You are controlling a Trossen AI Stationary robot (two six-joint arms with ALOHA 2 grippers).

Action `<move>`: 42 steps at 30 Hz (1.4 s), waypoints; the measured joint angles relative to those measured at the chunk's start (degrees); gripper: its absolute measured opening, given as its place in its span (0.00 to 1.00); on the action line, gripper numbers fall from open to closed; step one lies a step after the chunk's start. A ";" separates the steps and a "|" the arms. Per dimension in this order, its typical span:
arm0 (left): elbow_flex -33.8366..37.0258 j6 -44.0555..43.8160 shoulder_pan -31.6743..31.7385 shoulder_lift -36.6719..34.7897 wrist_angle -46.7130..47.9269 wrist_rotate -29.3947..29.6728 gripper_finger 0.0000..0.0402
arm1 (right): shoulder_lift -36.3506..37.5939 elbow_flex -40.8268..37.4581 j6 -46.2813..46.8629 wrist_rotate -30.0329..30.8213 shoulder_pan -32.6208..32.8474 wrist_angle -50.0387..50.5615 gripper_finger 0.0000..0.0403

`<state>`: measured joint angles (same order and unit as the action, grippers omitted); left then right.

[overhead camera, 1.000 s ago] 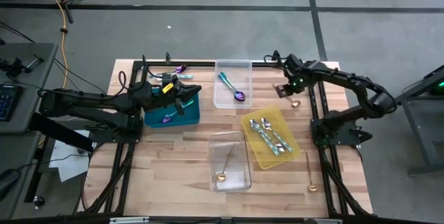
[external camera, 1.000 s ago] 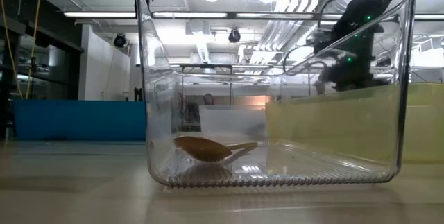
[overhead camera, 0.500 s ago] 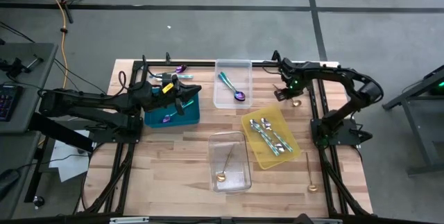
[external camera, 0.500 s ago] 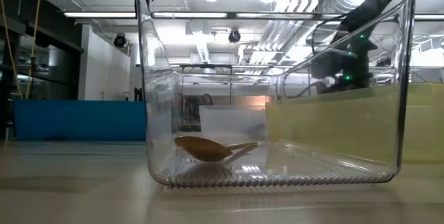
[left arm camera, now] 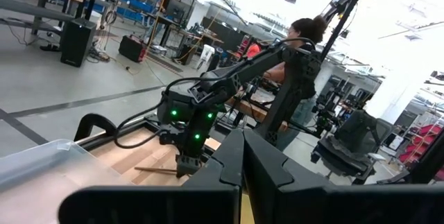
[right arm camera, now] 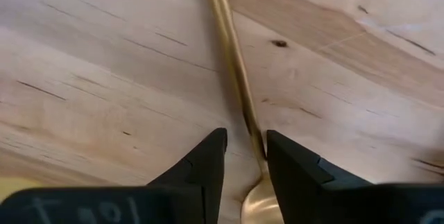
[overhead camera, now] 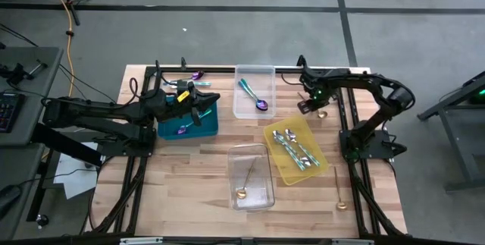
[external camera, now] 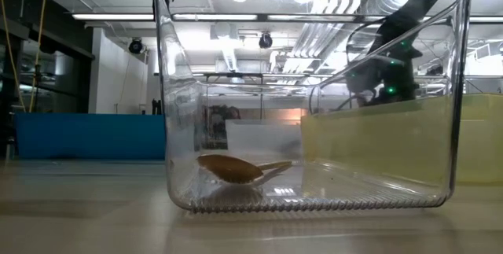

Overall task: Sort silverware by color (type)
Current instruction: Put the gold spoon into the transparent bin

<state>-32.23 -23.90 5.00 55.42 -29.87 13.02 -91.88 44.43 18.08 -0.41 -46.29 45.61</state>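
My right gripper (overhead camera: 309, 104) hangs over the table's far right part, pointing down at a gold spoon (overhead camera: 323, 112) that lies flat on the wood. In the right wrist view the gripper (right arm camera: 246, 158) is open a little, one finger on each side of the spoon's neck (right arm camera: 254, 137). My left gripper (overhead camera: 206, 105) waits shut above the teal tray (overhead camera: 168, 130), which holds a purple spoon (overhead camera: 185, 128). Another purple spoon (overhead camera: 195, 75) lies on the table's far left part. A second gold spoon (overhead camera: 339, 192) rests on the table near the right edge. My right gripper comes from above with its fingers across the gold spoon's neck (right arm camera: 257, 148), just behind the bowl. One finger (right arm camera: 291, 168) stands right beside the neck; whether it touches I cannot tell. The spoon lies flat on the table.
A clear tray (overhead camera: 254, 72) at the far edge holds a teal-handled spoon. The yellow tray (overhead camera: 282, 175) holds several silver pieces. A clear tray (overhead camera: 250, 154) near the front holds a gold spoon (external camera: 232, 169). A person shows beyond the table in the left wrist view.
My right arm has drawn its elbow in toward the table, and its gripper has shifted a little toward the table's front edge and down over the gold spoon. The left arm and all the silverware have stayed where they were.
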 joint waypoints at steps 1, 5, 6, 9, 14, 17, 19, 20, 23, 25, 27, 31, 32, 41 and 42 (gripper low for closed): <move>0.00 0.00 0.02 0.00 0.00 0.00 0.00 | -0.02 0.04 -0.06 0.52 0.38 0.36 0.25; 0.00 0.03 0.02 0.00 0.02 0.00 0.00 | -0.06 0.04 -0.39 0.90 1.42 1.62 0.12; 0.00 0.01 0.01 0.00 0.00 0.00 0.00 | -0.08 0.02 -0.41 0.76 1.58 1.71 0.07; 0.00 0.03 0.02 0.00 0.02 0.00 0.00 | -0.07 0.02 -0.39 1.09 2.14 2.07 0.03; 0.00 0.03 0.02 0.00 0.00 0.00 0.00 | 1.06 -0.29 -0.45 1.48 2.97 2.53 0.02; 0.00 0.05 0.02 0.01 0.00 0.00 0.00 | 4.24 -0.93 -0.32 0.36 3.66 6.14 0.01; 0.00 0.13 0.00 0.00 0.02 0.00 0.00 | 7.82 -0.62 -0.13 0.54 4.26 5.19 0.01; 0.00 0.18 0.01 0.00 0.00 0.00 0.00 | 9.77 -0.44 -0.03 0.82 4.56 4.94 0.01; 0.00 0.30 0.01 0.00 0.02 0.00 0.00 | 16.36 -0.70 1.82 1.01 5.93 6.78 0.01; 0.00 0.50 0.00 0.00 0.02 0.00 0.00 | 21.31 -0.50 3.40 0.99 7.44 5.51 0.01; 0.00 0.51 0.01 0.00 0.02 0.00 0.00 | 26.31 -0.50 5.82 0.99 9.35 5.06 0.01; 0.00 0.55 0.01 0.00 0.02 0.01 0.00 | 35.59 -0.50 12.13 0.68 15.01 0.38 0.00; 0.00 0.55 0.02 0.00 0.02 0.02 0.00 | 37.50 -0.50 13.35 0.56 16.84 -1.26 0.00; 0.00 0.54 0.02 0.00 0.03 0.02 0.00 | 44.59 -0.44 14.78 1.91 33.26 -24.14 0.00; 0.00 0.53 0.02 0.00 0.02 0.02 0.00 | 44.50 -0.44 13.81 2.40 34.76 -26.68 0.00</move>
<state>-32.23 -23.38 5.02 55.42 -29.85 13.04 -47.38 43.99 31.89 1.99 -11.54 18.93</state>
